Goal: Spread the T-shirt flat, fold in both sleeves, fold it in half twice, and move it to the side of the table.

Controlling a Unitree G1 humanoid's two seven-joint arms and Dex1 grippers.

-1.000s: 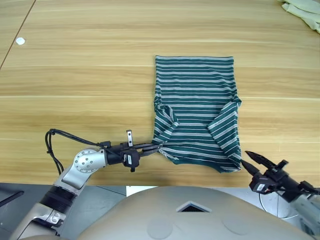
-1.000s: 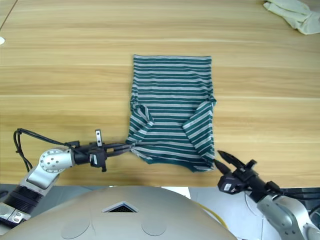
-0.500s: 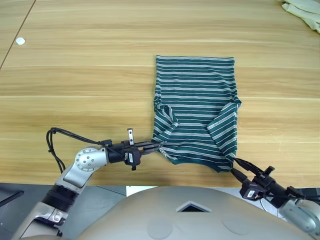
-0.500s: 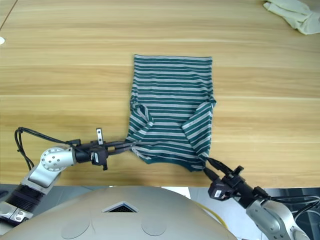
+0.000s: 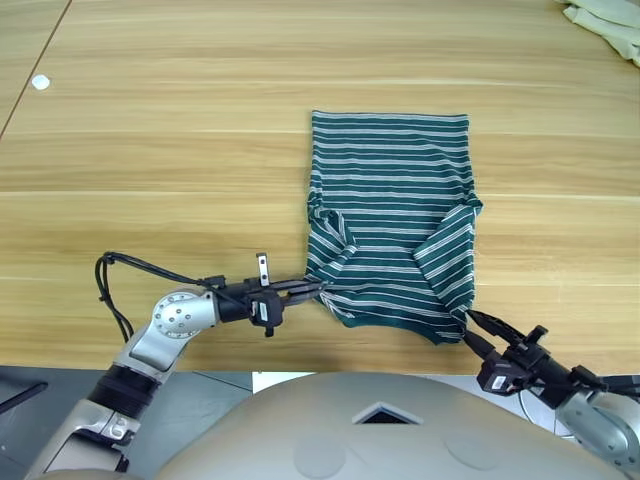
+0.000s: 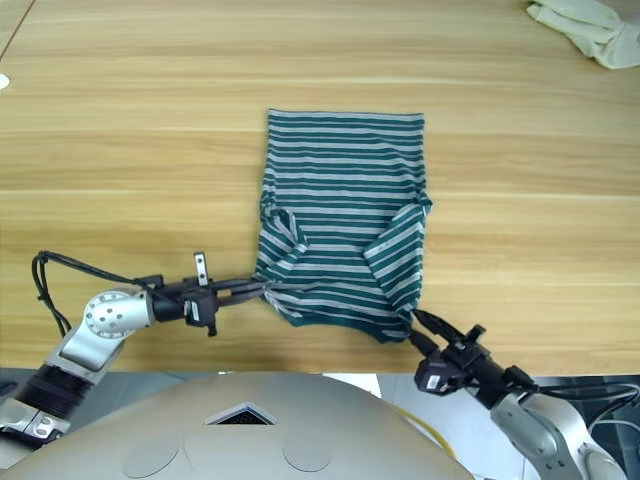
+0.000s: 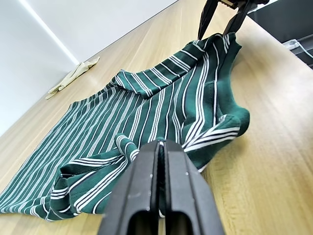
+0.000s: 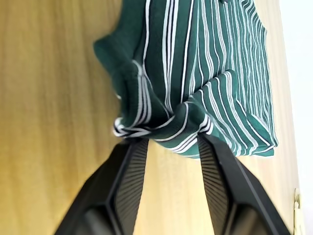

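A green T-shirt with white stripes lies on the wooden table, both sleeves folded in over its near half. My left gripper lies low on the table at the shirt's near-left corner, shut on a pinch of fabric. At the near-right corner my right gripper is open. Its two fingers stand on either side of the bunched hem, which reaches in between them. The other arm's open fingers also show beyond the shirt in the left wrist view.
A pale crumpled cloth lies at the table's far right corner. A small white dot sits at far left. Both grippers work close to the table's near edge. Bare wood extends left, right and beyond the shirt.
My right gripper has moved left from beside the shirt to its near-right corner, fingers still apart. The left gripper has kept its hold and shifted slightly.
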